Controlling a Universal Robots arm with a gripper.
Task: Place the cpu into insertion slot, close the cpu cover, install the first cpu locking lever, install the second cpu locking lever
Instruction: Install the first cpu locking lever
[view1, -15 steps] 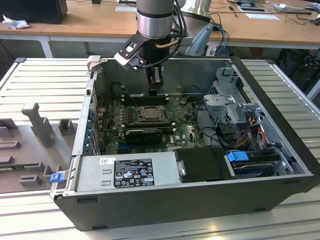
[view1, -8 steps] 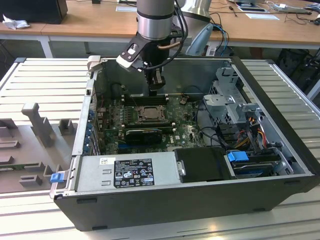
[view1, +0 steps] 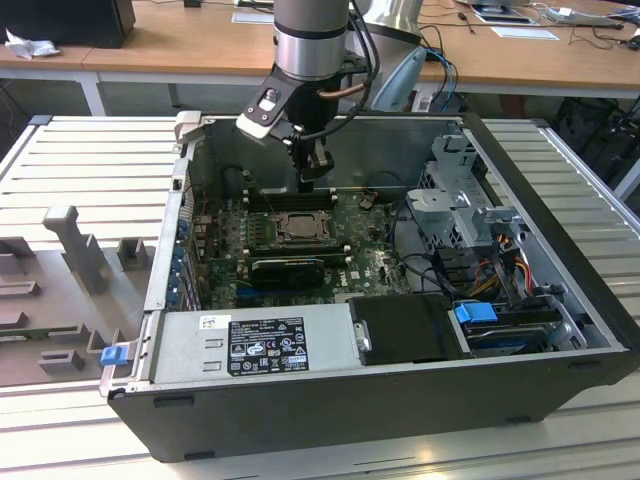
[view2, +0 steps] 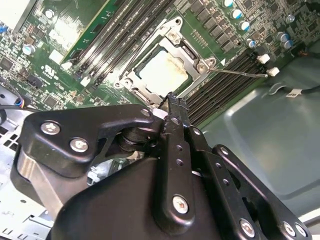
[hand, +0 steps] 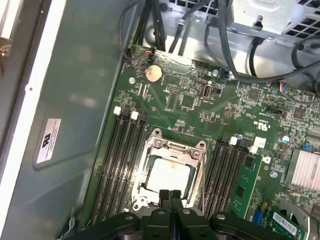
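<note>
First wrist view, my gripper points straight down, jaws pressed together holding nothing, cpu cover closed over cpu just beneath me

On the table: open computer case. Inside, flat on its floor toward the exterior view's left: motherboard. Mid-board: the insertion slot, with the cpu in it and the cpu cover down over it. Memory slots flanking the socket, far and near. Just beyond the near ones: graphics card. Along the case's near wall: power supply. At the exterior view's right: drive cage. Above the slot's far edge: gripper.
</note>
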